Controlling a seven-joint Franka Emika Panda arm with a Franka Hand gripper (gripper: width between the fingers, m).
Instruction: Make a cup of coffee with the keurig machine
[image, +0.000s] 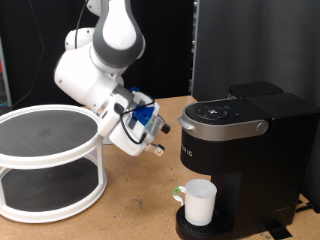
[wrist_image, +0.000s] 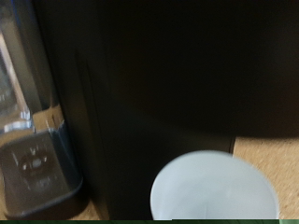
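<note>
The keurig machine (image: 245, 140) stands at the exterior view's right, matte black, with its silver-grey lid handle (image: 225, 127) down. The white cup (image: 200, 203) stands on the drip tray under the spout, its handle towards the exterior view's left. My gripper (image: 158, 146) hangs tilted just left of the machine's lid, a short way from it, with nothing seen between its fingers. In the wrist view the cup's rim (wrist_image: 215, 189) shows below the machine's dark front (wrist_image: 177, 84). The fingers do not show in the wrist view.
A white two-tier round rack (image: 48, 160) with dark mesh shelves stands on the wooden table (image: 135, 205) at the exterior view's left. A clear and silver part (wrist_image: 33, 140) shows beside the machine in the wrist view.
</note>
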